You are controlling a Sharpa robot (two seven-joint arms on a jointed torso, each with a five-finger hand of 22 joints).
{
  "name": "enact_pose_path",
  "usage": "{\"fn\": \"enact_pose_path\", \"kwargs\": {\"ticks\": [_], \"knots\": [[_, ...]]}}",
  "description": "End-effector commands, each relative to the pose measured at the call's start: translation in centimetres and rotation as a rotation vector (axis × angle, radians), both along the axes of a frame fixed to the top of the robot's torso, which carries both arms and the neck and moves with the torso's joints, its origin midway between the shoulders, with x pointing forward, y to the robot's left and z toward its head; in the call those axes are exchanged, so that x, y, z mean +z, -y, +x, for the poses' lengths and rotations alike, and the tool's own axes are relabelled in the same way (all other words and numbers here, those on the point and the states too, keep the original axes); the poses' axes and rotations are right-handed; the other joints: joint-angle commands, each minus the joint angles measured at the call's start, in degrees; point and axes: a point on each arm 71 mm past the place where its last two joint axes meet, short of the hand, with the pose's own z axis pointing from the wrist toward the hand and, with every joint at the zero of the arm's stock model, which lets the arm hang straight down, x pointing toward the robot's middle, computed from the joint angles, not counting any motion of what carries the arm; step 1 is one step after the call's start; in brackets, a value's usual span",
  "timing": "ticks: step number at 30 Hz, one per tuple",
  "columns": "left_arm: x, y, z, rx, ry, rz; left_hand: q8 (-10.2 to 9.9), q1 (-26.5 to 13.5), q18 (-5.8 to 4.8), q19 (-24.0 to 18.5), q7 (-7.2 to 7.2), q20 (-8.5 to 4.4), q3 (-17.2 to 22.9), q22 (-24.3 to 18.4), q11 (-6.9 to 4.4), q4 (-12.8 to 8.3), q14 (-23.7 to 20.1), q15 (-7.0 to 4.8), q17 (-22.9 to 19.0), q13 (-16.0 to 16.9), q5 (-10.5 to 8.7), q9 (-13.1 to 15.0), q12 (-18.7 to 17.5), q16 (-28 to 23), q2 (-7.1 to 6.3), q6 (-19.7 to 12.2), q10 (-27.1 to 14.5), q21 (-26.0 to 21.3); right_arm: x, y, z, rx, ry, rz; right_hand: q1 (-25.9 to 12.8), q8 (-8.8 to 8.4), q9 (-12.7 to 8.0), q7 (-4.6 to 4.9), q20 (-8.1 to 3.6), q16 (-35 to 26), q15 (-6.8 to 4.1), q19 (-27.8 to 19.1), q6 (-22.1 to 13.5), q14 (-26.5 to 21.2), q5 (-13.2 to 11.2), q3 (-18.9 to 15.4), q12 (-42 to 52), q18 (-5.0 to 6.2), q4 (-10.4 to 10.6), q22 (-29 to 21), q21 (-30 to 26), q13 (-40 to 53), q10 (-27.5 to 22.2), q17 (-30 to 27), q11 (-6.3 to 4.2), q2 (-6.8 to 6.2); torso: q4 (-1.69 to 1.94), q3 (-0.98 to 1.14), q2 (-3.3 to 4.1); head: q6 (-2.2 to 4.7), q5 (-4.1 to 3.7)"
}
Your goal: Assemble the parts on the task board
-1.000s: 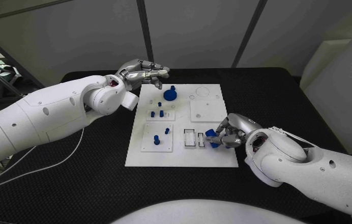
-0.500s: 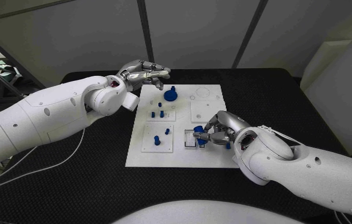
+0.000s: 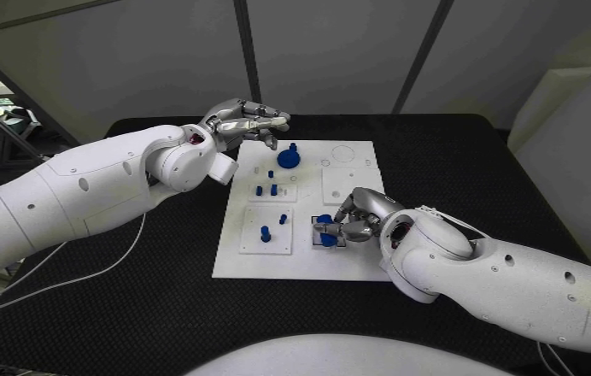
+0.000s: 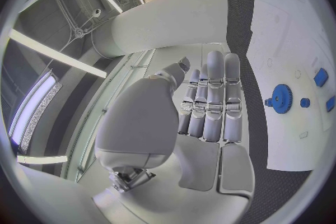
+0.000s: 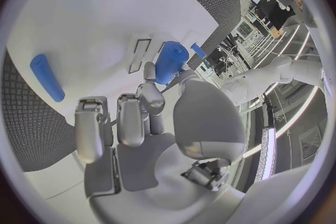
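At 5 o'clock on the task board (image 3: pixel 295 261), the right hand (image 3: pixel 348 225) grasps one blue part (image 3: pixel 325 221). One blue gear (image 3: pixel 289 159) sits at 12 o'clock beside the left hand (image 3: pixel 245 122), fingers curled, holding nothing.

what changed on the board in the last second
The right hand, holding a blue part, moved left across the task board toward the slots at its near middle. The left hand stayed raised at the board's far-left corner; the blue gear stayed put.
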Motion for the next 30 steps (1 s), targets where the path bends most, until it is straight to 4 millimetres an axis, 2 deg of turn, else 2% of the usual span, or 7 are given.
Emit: {"fn": "enact_pose_path", "kwargs": {"ticks": [1,5,8,13,17,25,30], "knots": [[0.2,0.1,0.0,-0.011,0.000,-0.010,-0.2,-0.1,-0.76,0.4,-0.16,0.02,-0.5,-0.1,0.02,0.0,0.0,0.28,-0.1,0.1,-0.32,0.1,-0.2,-0.2,0.61,-0.2,-0.2,-0.2,-0.2,-0.2,0.0,0.014,-0.024,-0.024,-0.8,0.00,0.2,-0.02,-0.39,0.2,-0.40,6.0,0.4,2.7,-0.3,-0.2,-0.4,-0.86,0.2,15.1,0.2,0.1,0.1,0.1,-0.34,-0.18,-0.12,0.02,-0.02,-0.09,0.16],[0.2,0.1,0.0,-0.012,0.000,-0.010,-0.2,-0.1,-0.76,0.4,-0.16,0.02,-0.5,-0.1,0.02,0.0,0.0,0.28,-0.1,0.1,-0.32,0.1,-0.2,-0.2,0.61,-0.2,-0.2,-0.2,-0.2,-0.4,0.1,0.011,-0.020,-0.019,-2.6,-0.17,0.7,-0.06,-0.45,0.2,-0.45,6.0,0.5,2.7,-1.0,-0.6,-0.7,-0.86,0.2,15.1,0.2,0.1,0.1,0.0,-0.38,-1.23,-0.10,0.00,-0.03,-0.16,0.29],[0.2,0.2,0.0,-0.013,-0.001,-0.010,-0.2,-0.1,-0.76,0.4,-0.16,0.02,-0.5,-0.1,0.02,0.0,0.0,0.28,-0.1,0.1,-0.32,0.1,-0.2,-0.2,0.61,-0.2,-0.2,-0.2,-0.2,-0.4,0.3,-0.001,-0.010,-0.017,-5.6,-0.53,1.2,0.02,-0.46,-0.1,-0.45,6.0,0.2,2.6,-5.3,-2.6,-1.3,-0.86,0.3,15.1,0.2,-0.2,0.0,-0.4,-0.30,-3.41,-0.08,0.02,-0.04,-0.12,0.40],[0.2,0.1,0.0,-0.012,-0.001,-0.009,-0.2,-0.2,-0.76,0.4,-0.17,0.03,-0.5,-0.1,0.03,0.0,0.0,0.29,-0.1,0.1,-0.32,0.1,-0.2,-0.2,0.63,-0.2,-0.2,-0.3,0.0,-0.2,0.5,-0.027,0.022,-0.018,-9.0,-1.27,1.7,0.28,-0.50,-1.1,-0.35,6.0,-0.7,2.1,-5.7,-13.3,-3.6,-0.84,0.4,15.0,0.1,-1.7,-0.9,-2.1,-0.14,-6.33,-0.10,0.05,-0.04,0.00,0.54],[0.2,0.1,0.0,-0.012,-0.002,-0.008,-0.2,-0.2,-0.76,0.4,-0.17,0.03,-0.5,-0.1,0.03,0.0,0.0,0.29,-0.1,0.1,-0.32,0.1,-0.2,-0.2,0.63,-0.2,-0.2,-0.3,0.1,0.0,0.6,-0.042,0.046,-0.013,-10.4,-1.35,1.9,0.28,-0.50,-1.3,-0.36,5.9,-0.8,2.1,-5.7,-15.0,-4.2,-0.79,0.5,14.9,0.0,-2.2,-1.1,-2.3,-0.13,-6.98,-0.16,0.05,-0.02,0.00,0.70],[0.2,0.1,0.0,-0.014,-0.002,-0.009,-0.2,-0.2,-0.76,0.4,-0.17,0.03,-0.5,-0.1,0.03,0.0,0.0,0.29,-0.1,0.1,-0.32,0.1,-0.2,-0.2,0.63,-0.2,-0.2,-0.3,0.6,0.0,0.3,-0.029,0.079,0.019,-10.5,-1.31,2.2,0.22,-0.52,-1.2,-0.38,6.0,-0.6,2.2,-5.7,-14.4,-4.1,-0.86,0.4,15.1,0.2,-2.0,-1.0,-2.1,-0.18,-6.27,-0.19,0.09,-0.04,0.01,0.74],[0.2,0.1,0.0,-0.015,-0.002,-0.009,-0.2,-0.2,-0.76,0.4,-0.17,0.04,-0.6,-0.2,0.03,0.1,-0.1,0.29,-0.1,0.1,-0.32,0.1,-0.2,-0.3,0.63,-0.2,-0.3,-0.3,1.1,-0.1,-0.3,0.009,0.094,0.039,-1.3,-1.29,3.1,0.11,-0.41,-1.0,-0.35,6.0,0.0,2.4,-5.1,-9.6,-3.9,-0.86,-1.1,15.1,0.2,-1.5,-0.6,-1.6,-0.21,-0.81,-0.17,0.13,-0.06,0.00,0.74]]}}
